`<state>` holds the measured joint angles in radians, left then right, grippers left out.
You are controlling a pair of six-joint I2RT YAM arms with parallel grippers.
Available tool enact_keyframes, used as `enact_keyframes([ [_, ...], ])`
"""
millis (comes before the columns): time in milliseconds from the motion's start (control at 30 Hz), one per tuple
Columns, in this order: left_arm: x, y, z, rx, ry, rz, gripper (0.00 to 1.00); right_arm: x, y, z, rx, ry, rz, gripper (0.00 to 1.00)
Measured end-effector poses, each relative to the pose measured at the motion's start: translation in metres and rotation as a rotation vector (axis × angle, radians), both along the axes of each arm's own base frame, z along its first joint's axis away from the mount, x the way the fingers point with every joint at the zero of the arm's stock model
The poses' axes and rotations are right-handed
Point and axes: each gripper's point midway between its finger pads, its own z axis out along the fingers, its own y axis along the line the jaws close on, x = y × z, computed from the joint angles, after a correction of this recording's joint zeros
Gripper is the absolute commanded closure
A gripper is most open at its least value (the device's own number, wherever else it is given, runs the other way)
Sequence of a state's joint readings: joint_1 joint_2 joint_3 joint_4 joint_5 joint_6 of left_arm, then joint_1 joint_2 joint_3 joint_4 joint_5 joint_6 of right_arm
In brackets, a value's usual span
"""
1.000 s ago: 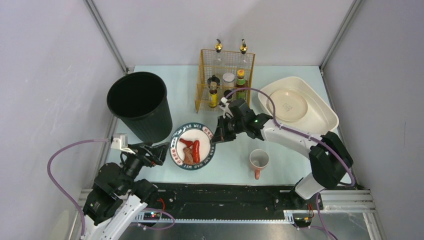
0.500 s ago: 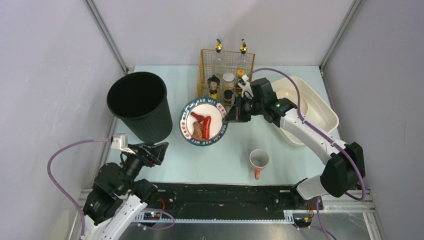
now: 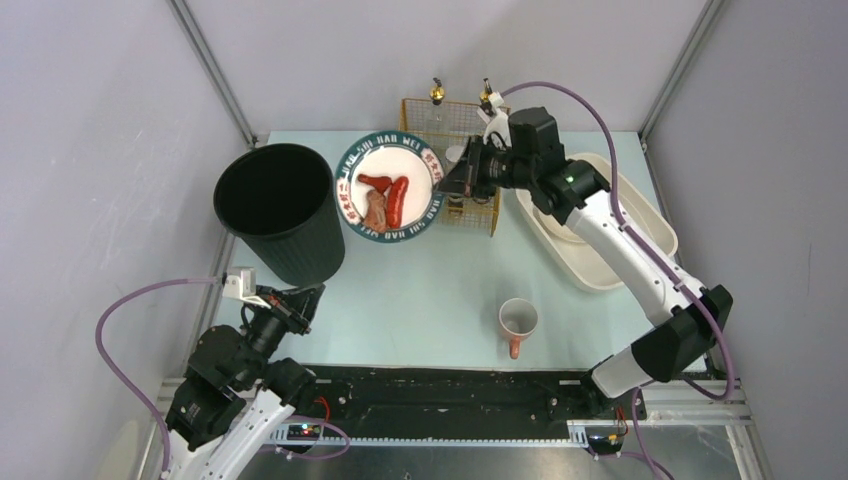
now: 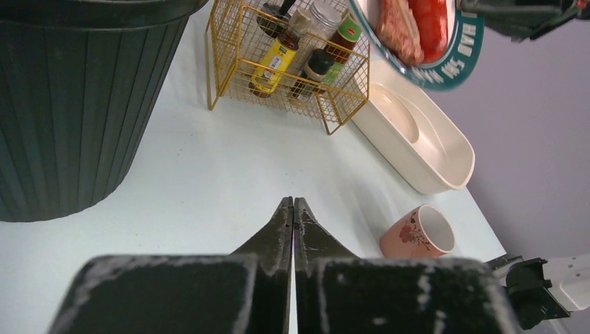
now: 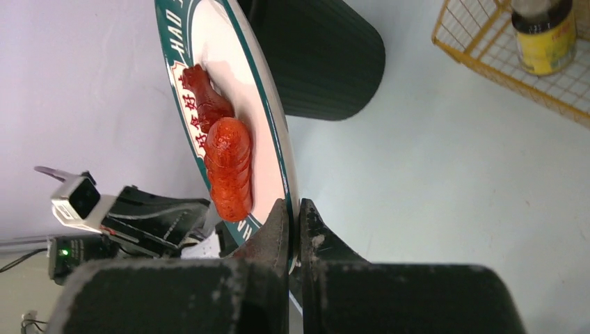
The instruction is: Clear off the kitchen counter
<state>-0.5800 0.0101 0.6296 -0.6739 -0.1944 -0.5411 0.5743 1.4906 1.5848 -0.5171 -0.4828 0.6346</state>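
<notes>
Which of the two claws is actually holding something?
The right claw, gripping the food plate by its rim; the left claw is shut on nothing.

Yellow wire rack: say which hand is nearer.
Right. The right hand, gripping a plate, is over the rack; the left hand sits far off by the bin.

rack (image 3: pixel 455 118) partly behind plate (image 3: pixel 415 165), bin (image 4: pixel 69 118) cropped

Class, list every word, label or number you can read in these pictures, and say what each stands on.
"HAO SHI": white letters on the plate rim, left wrist view.
"SHI HAO WEI", probably: same rim, seen from above.
Red characters on that rim: too small to read.
Labels on the bottles in the wire rack: too blurred.
Cup: no text visible.
</notes>
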Motion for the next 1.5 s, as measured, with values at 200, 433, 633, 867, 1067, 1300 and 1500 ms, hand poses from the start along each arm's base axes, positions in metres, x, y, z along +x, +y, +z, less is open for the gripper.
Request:
enact_keyframes([
  [200,-0.001,-0.002,0.000,0.000,0.000,-0.014,1.00,0.019,0.021,0.020,0.026,-0.012,-0.008,1.00],
  [433,-0.001,-0.003,0.000,-0.001,0.000,-0.017,1.00,0.038,0.055,0.016,0.035,0.040,-0.024,1.00],
  [633,-0.002,-0.003,0.001,-0.002,-0.002,-0.019,1.00,0.052,0.090,0.020,0.060,0.058,-0.036,1.00],
  [867,-0.002,-0.004,0.002,-0.004,-0.005,-0.023,1.00,0.063,0.128,0.022,0.090,0.061,-0.056,1.00],
  [1067,-0.002,-0.005,0.002,-0.005,-0.006,-0.030,1.00,0.072,0.152,0.010,0.092,0.058,-0.080,1.00],
  [1300,-0.003,-0.007,0.002,-0.005,-0.006,-0.042,1.00,0.087,0.184,-0.003,0.117,0.020,-0.108,1.00],
  [1500,-0.003,-0.007,0.002,-0.005,-0.006,-0.043,1.00,0.099,0.204,-0.008,0.132,-0.066,-0.127,1.00],
])
